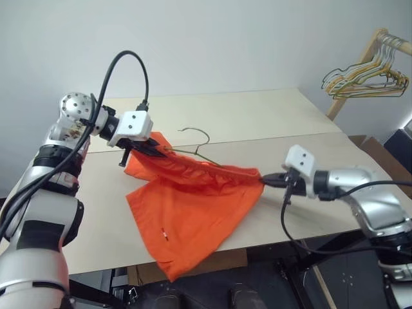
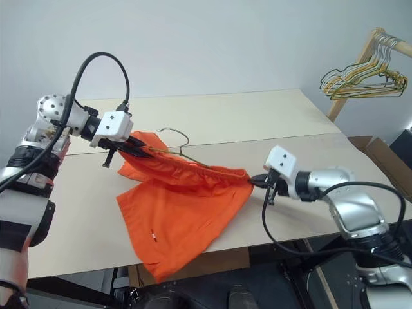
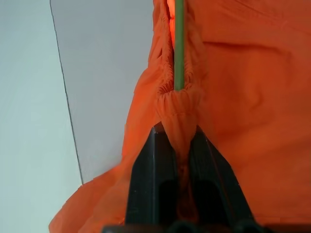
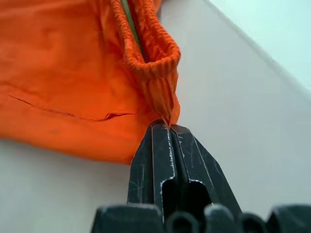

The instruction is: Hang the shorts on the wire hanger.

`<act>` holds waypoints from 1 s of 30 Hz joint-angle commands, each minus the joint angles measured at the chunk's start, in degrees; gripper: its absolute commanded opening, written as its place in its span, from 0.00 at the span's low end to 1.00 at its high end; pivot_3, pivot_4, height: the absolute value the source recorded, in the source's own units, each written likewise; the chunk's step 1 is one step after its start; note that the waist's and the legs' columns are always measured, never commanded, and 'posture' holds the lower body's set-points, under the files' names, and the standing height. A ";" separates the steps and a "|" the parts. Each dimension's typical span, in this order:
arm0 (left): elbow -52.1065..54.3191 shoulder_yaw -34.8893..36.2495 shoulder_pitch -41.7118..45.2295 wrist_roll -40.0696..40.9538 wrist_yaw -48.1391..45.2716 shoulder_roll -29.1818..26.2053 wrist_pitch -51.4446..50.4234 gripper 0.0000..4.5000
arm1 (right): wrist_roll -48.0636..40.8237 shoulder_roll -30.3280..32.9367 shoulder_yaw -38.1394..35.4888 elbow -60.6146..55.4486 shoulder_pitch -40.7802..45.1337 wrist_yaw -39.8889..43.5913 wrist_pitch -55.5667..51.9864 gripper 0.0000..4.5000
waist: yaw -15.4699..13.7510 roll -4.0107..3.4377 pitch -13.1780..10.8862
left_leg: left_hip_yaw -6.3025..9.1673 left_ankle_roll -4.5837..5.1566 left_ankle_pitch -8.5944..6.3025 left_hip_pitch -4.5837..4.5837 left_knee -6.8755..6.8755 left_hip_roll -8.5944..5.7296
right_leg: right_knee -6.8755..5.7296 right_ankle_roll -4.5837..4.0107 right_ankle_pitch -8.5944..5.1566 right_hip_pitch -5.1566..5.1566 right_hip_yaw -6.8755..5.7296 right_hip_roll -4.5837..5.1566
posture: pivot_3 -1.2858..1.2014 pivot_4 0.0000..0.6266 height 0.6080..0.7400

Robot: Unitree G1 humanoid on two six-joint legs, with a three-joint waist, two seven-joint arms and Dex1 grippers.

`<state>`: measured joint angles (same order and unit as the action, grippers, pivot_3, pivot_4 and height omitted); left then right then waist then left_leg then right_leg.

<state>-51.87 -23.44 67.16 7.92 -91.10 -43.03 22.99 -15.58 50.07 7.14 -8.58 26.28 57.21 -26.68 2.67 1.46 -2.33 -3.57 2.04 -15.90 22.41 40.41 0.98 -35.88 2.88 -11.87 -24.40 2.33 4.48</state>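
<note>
I have the shorts (image 1: 193,206) stretched above the surface (image 1: 270,122), waistband taut between both arms. My left gripper (image 3: 177,141) is clamped on one waistband end, my right gripper (image 4: 167,127) on the other. The wire hanger (image 1: 196,145) runs inside the waistband, hook sticking out.

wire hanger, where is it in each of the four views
Left eye: wire hanger, hook above the shorts waistband, mid-table.
Right eye: hook at, same spot.
Left wrist: green wire entering the waistband.
Right wrist: pale wire inside the waistband.
Shared landmark: the gathered orange waistband.
</note>
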 commanded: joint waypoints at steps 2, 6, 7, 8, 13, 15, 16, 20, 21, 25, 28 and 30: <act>-0.09 3.09 3.90 -4.81 5.03 1.31 2.38 0.00 | 4.71 3.19 0.37 0.52 8.16 2.82 4.27 0.01 | 0.10 0.00 0.00 | -0.01 0.00 0.00 -0.01 0.00 0.01 | 0.02 0.00 0.00 0.01 0.00 0.00 | 0.48 0.00 1.00; 0.44 4.15 5.55 -7.93 9.27 3.44 3.25 0.00 | 7.55 4.40 1.87 1.29 15.30 6.28 7.67 0.01 | 0.23 -0.01 -0.01 | -0.06 0.01 -0.01 -0.01 0.00 0.01 | 0.02 0.00 0.00 0.00 0.03 0.02 | 0.48 0.00 1.00; 0.49 4.80 5.86 -7.91 9.78 4.08 2.75 0.00 | 7.85 4.51 2.23 1.13 16.46 7.16 7.98 0.01 | 0.24 -0.01 -0.01 | -0.07 0.01 -0.01 -0.01 0.00 0.01 | 0.02 0.00 0.00 -0.01 0.03 0.02 | 0.48 0.00 1.00; 0.49 5.42 6.10 -7.94 10.46 4.68 2.68 0.00 | 7.86 4.22 2.46 1.00 17.63 7.74 8.00 0.01 | 0.20 -0.01 -0.01 | -0.06 0.01 -0.01 0.00 0.00 0.02 | 0.02 0.00 0.00 -0.01 0.02 0.01 | 0.48 0.00 1.00; 1.00 7.37 5.95 -7.91 11.27 6.08 1.25 0.00 | 7.72 1.24 2.48 1.22 21.61 7.45 6.10 0.01 | 0.53 -0.01 0.00 | -0.08 0.01 -0.01 0.01 0.00 0.01 | 0.02 0.00 0.00 -0.01 0.02 0.03 | 0.48 0.00 1.00; 1.62 8.35 5.49 -7.55 11.42 6.33 0.75 0.00 | 8.03 1.31 2.52 0.62 21.10 8.27 7.70 0.01 | 0.66 -0.01 -0.01 | -0.07 0.01 -0.01 0.00 0.00 0.01 | 0.00 0.00 0.00 -0.01 0.01 0.03 | 0.48 0.00 1.00; 1.76 8.60 5.29 -7.71 11.44 6.31 0.80 0.00 | 8.25 1.14 2.62 0.53 21.02 8.23 7.83 0.01 | 0.74 -0.01 0.00 | -0.06 0.01 -0.01 0.02 0.00 0.02 | 0.01 0.00 0.00 -0.02 0.00 0.03 | 0.48 0.00 1.00; 2.39 9.98 3.91 -6.89 9.95 6.23 1.21 0.00 | 11.18 -1.45 3.37 2.44 21.20 4.68 8.85 0.01 | 1.26 -0.01 0.00 | -0.07 0.01 -0.01 0.02 0.00 0.01 | 0.00 0.00 0.00 -0.02 0.01 0.05 | 0.48 0.00 1.00; 2.76 10.49 3.61 -6.34 9.55 6.39 0.57 0.00 | 11.82 -1.85 3.44 3.02 21.09 4.21 9.17 0.01 | 1.32 -0.01 0.00 | -0.07 0.01 -0.01 0.01 0.00 0.01 | 0.00 0.00 0.00 -0.02 0.01 0.04 | 0.48 0.00 1.00; 3.96 12.21 2.76 -4.81 8.59 6.90 -0.89 0.00 | 13.57 -2.12 3.65 3.82 19.27 3.98 11.68 0.11 | 1.32 -0.01 0.00 | -0.06 0.01 -0.01 0.02 0.00 0.01 | -0.02 0.00 0.00 -0.04 0.01 0.04 | 0.48 0.00 1.00; 5.02 12.94 2.20 -4.34 7.59 6.99 -1.05 0.00 | 16.19 -2.92 4.47 5.69 18.81 1.77 11.82 0.28 | 1.37 -0.01 0.00 | -0.07 0.01 -0.01 0.04 0.00 0.01 | -0.03 0.00 0.00 -0.03 0.01 0.06 | 0.48 0.00 1.00; 5.31 13.28 2.11 -4.29 7.87 7.24 -1.66 0.00 | 15.15 -3.11 4.04 6.00 18.55 2.78 10.76 0.42 | 1.38 -0.01 0.00 | -0.09 0.01 -0.01 0.04 0.00 -0.01 | -0.01 0.00 0.00 -0.04 0.02 0.08 | 0.48 0.00 1.00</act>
<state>-48.44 -12.18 68.52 2.24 -83.67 -35.98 21.99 0.01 46.79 12.74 -1.96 44.09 59.82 -15.55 4.05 1.45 -2.34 -3.66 2.06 -15.90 22.44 40.41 0.98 -35.89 2.88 -11.87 -24.44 2.35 4.56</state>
